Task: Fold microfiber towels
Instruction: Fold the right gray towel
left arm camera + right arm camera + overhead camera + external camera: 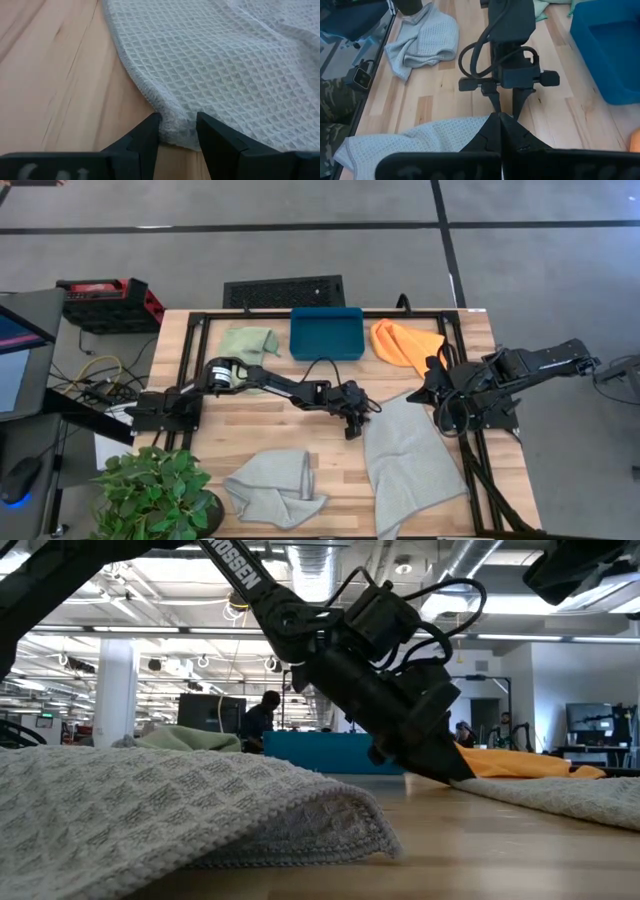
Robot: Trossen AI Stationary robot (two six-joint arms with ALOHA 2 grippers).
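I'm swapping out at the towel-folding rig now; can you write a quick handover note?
Left pincer: down at the flat grey towel's corner, jaws around the edge, not clamped.
Right pincer: shut, empty, above the same towel's far edge.
Other grey towel lies crumpled in front; green towel and orange towel bunched beside the tray.
Done: nothing folded.
Left: all four.

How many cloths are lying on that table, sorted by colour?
Grey towels: 2, one spread flat, one crumpled
Green towel: 1
Orange towel: 1
Total: 4
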